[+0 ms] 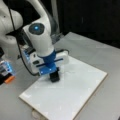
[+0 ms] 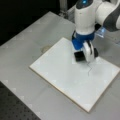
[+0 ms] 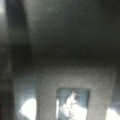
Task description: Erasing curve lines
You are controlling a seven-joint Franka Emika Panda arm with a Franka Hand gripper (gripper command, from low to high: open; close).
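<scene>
claw (image 2: 85, 53) presses a black block onto the board (image 2: 62, 75), just beside curve lines (image 2: 89, 69).

**Board mostly open, arm over its far side**

In both front views the gripper (image 1: 54, 76) and arm stand over the white board (image 1: 75, 100) near its far edge, blocking that strip. The near corners lie bare. The curve lines (image 2: 89, 70) sit just beside the gripper. The grey table (image 2: 27, 42) around the board's edges lies open.
</scene>
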